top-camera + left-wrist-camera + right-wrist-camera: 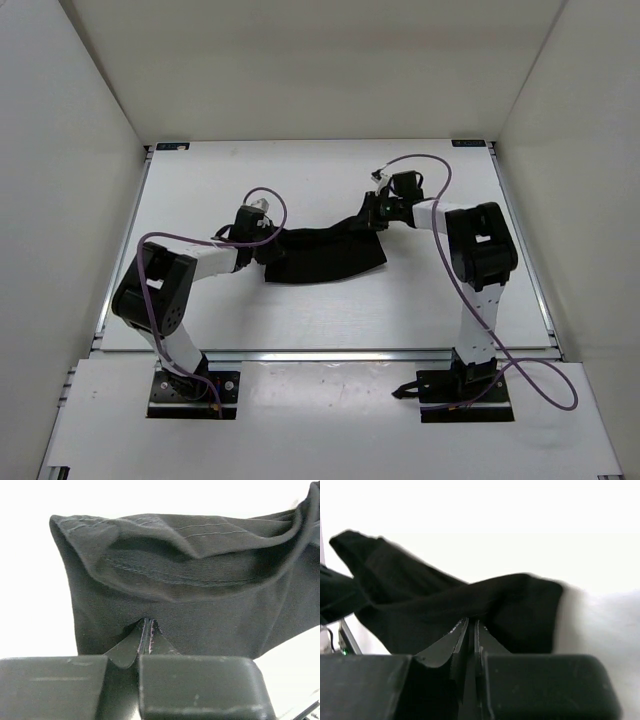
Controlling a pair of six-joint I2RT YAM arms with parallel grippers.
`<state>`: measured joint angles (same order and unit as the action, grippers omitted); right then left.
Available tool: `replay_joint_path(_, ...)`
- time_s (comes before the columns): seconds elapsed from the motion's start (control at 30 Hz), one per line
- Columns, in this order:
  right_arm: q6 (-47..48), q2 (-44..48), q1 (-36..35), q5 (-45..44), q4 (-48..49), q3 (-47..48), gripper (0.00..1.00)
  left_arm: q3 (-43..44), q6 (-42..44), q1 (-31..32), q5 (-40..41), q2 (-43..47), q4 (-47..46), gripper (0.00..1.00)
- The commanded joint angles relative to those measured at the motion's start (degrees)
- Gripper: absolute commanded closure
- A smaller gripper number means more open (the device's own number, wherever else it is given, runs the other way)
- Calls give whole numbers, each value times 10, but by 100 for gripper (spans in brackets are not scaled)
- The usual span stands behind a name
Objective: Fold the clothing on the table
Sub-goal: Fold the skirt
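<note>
Over the middle of the bench [200, 310], the clothing [325, 258] stretches between your left pincer [266, 244] and right pincer [371, 218], each pinched tight on a fabric end. Carry both ends level and together, cloth taut, so the edges meet squarely.

Even, soft light fills the overhead view, and the large flat white counter [320, 320] shows only a faint shadow just under the plain black soft fabric garment [325, 255]. Behind the garment, both wrist views blow out to pure white. The right wrist view is blurred along the garment's edges, while the left shows its stitching sharply.
</note>
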<state>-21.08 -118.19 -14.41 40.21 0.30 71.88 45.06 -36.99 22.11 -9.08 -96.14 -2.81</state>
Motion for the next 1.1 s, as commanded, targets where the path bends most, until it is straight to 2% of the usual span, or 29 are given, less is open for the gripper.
replay_joint_path(0.0,-24,-11,19,-16,49,22,93,13,-2,-10,15,-6,6,100)
replay_joint_path(0.2,-49,5,42,-16,67,17,94,18,-3,-22,-12,-2,-11,100)
replay_joint_path(0.37,-35,41,27,-23,63,-10,94,73,-18,-28,-58,-9,-47,100)
replay_joint_path(0.53,-40,70,26,-19,68,-46,94,138,-61,-24,-77,-82,-65,100)
replay_joint_path(0.67,-36,96,27,-18,69,-75,94,158,-84,-29,-86,-138,-88,100)
replay_joint_path(0.77,-28,122,29,-28,66,-100,94,187,-92,-40,-89,-157,-102,100)
replay_joint_path(0.97,-25,169,47,-25,62,-119,93,209,-94,-89,-101,-129,-145,100)
replay_joint_path(1.07,-12,182,38,-22,49,-107,96,206,-92,-109,-116,-96,-162,100)
